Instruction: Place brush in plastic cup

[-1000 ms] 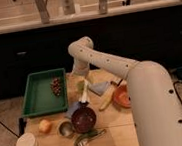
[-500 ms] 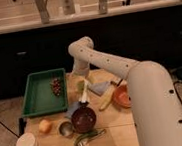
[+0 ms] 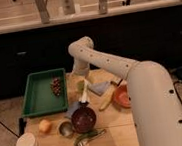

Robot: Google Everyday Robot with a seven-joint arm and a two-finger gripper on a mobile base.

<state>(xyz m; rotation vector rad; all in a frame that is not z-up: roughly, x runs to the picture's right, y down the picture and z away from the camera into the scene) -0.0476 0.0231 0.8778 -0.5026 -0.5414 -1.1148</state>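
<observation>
Green tray [image 3: 38,102] at left; right of it the brush [image 3: 85,92] lies on the desk [image 3: 115,132] beneath the gripper [image 3: 81,83], fingers spread wide, gripping nothing. Reaching step, I judge: next, lower and close on the handle. Counted: one plastic cup [image 3: 73,110], one maroon bowl [image 3: 84,120], one brush.

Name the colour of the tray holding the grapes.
Green, seen in the camera view. The tray lies left of the gripper, low over the table.
</observation>
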